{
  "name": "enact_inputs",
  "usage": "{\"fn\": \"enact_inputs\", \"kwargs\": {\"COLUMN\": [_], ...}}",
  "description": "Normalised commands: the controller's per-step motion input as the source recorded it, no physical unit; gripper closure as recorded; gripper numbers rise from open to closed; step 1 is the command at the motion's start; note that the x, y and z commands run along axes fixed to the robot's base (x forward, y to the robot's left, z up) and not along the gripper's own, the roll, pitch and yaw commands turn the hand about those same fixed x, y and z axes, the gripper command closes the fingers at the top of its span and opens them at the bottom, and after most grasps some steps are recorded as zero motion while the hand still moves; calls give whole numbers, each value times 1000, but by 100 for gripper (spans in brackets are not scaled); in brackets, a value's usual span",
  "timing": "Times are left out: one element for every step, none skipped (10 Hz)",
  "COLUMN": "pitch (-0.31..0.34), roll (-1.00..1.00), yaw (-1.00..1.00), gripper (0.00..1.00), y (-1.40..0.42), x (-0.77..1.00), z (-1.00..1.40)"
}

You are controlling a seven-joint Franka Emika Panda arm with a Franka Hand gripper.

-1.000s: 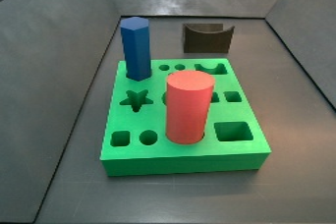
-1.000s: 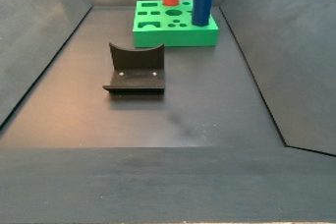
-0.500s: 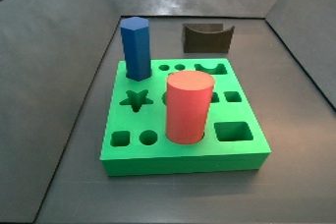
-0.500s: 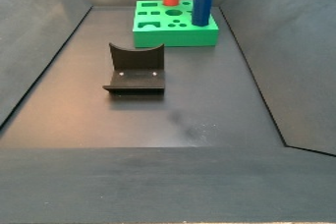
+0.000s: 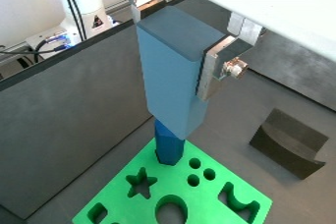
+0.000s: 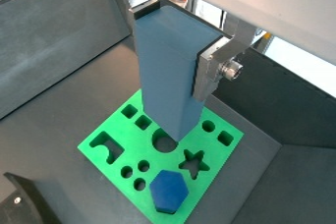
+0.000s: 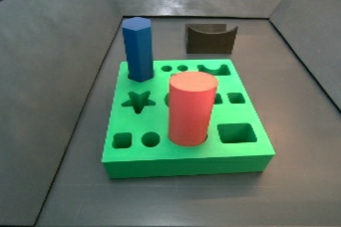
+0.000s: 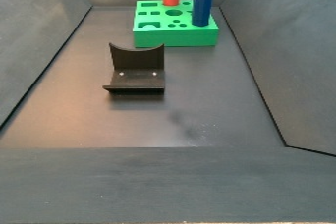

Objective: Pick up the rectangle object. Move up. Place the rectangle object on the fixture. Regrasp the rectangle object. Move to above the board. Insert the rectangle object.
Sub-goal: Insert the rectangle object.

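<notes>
1. I am holding the rectangle object (image 5: 171, 66) in my end effector (image 5: 184, 56), its silver fingers (image 6: 213, 66) clamped against the block's flat sides, the block hanging lengthwise downward high above the board (image 6: 121, 135).

2. In both wrist views the block is hanging over the green plate, well clear of it; neither side view is showing me or the block, so I am judging that I am sitting above their frames.

3. From here I am reading the step as the move over the board ahead of insertion. The block's lower end is hiding part of the plate, so I cannot tell which cut-out lies directly beneath it.

4. The main risk I am seeing: the block's lower corners catching on the rim of a square hole (image 7: 236, 132) if I am descending slightly rotated or offset, which would be jamming it or tilting it in my grip.

5. The blue hexagonal prism (image 7: 138, 48) and the red cylinder (image 7: 190, 108) are standing upright in the board, both tall. If I am drifting sideways while low, the block or a finger could be knocking one of them.

6. The block is long and gripped near its upper part, so any side push at the tip would be levering it between my pads.

7. The fixture (image 8: 133, 69) is sitting on the floor well apart from the board, out of my path.
</notes>
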Motion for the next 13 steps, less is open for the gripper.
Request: {"fn": "enact_inputs", "kwargs": {"pitch": [0,0,0,0,0,0,-19,-24,-49,-53,-59,-49,-46], "roll": [4,0,-30,-43,-54,-51,-51,-43,-50,-51,-49,-40,-29], "yaw": [106,151,157,157,169,166,97,86,97,89,83,77,51], "gripper": [100,100,100,100,100,100,100,100,100,100,100,100,100], "y": [-263,-174,-120,-111,-126,-163,-260,-286,-291,-314,-314,-317,-323], "x": [351,486,523,540,566,574,546,514,483,457,463,466,431], "z": [-360,-474,-543,-563,-537,-529,-491,-494,-460,-511,-526,-563,-566]}}
